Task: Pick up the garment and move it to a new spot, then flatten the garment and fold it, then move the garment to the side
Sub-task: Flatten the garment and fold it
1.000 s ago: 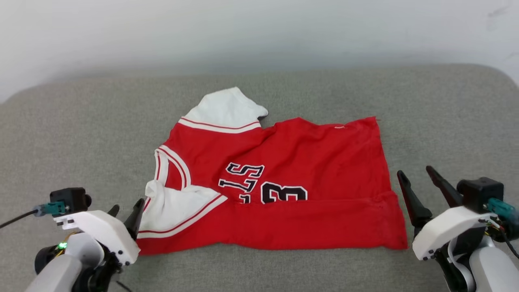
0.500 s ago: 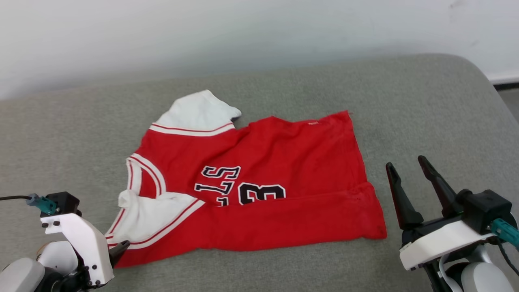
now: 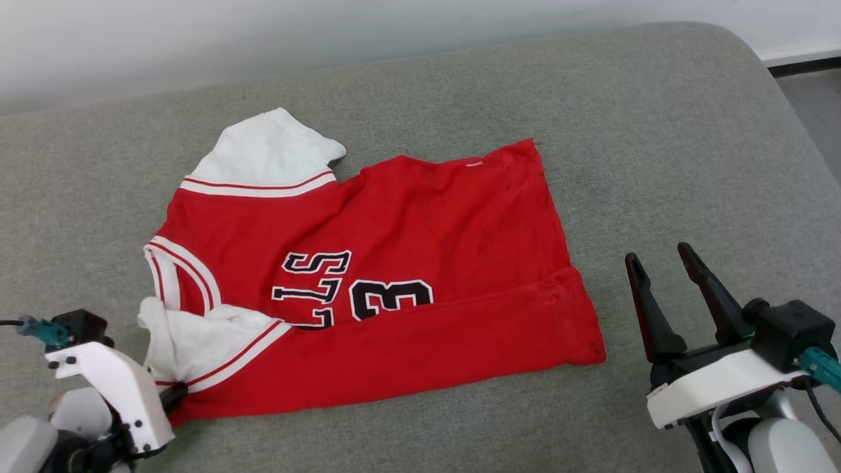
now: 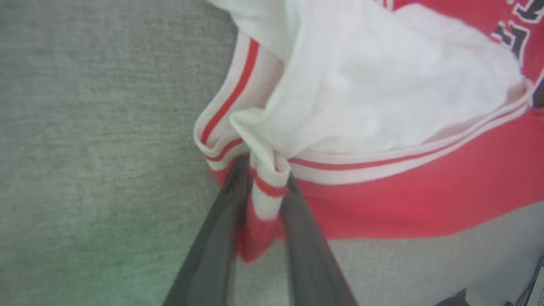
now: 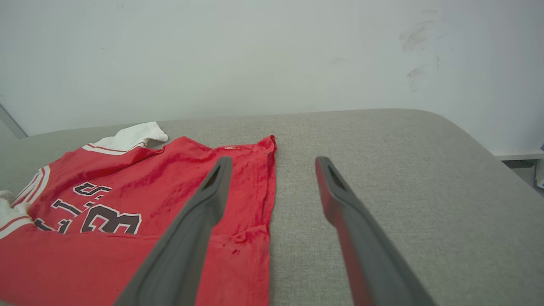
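Observation:
The garment (image 3: 420,223), a red jersey with white sleeves and black lettering, lies partly folded on a grey cushioned surface (image 3: 657,131). My left gripper (image 3: 174,394) is at its near left corner. In the left wrist view the left gripper (image 4: 265,170) is closing on a bunch of the striped trim of the garment (image 4: 382,85), which sits between the two dark fingers. My right gripper (image 3: 657,253) stands open just off the garment's right edge, touching nothing. In the right wrist view the right gripper (image 5: 274,159) points along that edge of the garment (image 5: 170,178).
A pale wall (image 3: 197,39) runs behind the cushion. The cushion's rounded right edge drops to a dark floor (image 3: 815,98). Bare grey cushion (image 5: 382,170) lies to the right of the garment.
The head camera has swung, shifting the whole picture. My left gripper has dropped to the garment's near left corner and is closing on the trim, bunching the white sleeve. The right gripper stays open.

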